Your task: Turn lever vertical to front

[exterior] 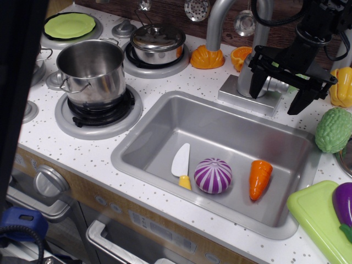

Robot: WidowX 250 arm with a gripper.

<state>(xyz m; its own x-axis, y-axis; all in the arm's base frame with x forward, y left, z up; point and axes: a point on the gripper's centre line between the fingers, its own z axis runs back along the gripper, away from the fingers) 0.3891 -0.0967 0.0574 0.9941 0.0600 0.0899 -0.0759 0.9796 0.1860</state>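
Note:
The lever [277, 86] is a short silver-grey rod sticking out to the right from the faucet's cylindrical body [246, 80], behind the sink. My black gripper [274, 101] hangs over it from the upper right. Its two fingers are spread, one left of the lever against the faucet body and one right of the lever's tip. The lever lies between the fingers, and I see no finger pressing on it. The gripper palm hides part of the lever's top.
The grey sink [165, 118] holds a toy knife [181, 163], a purple striped onion [213, 175] and a carrot [259, 178]. The arched spout [215, 25] rises at the back. A pot [92, 69] stands on the stove at left. Toy vegetables [334, 130] and a green board [316, 212] lie at right.

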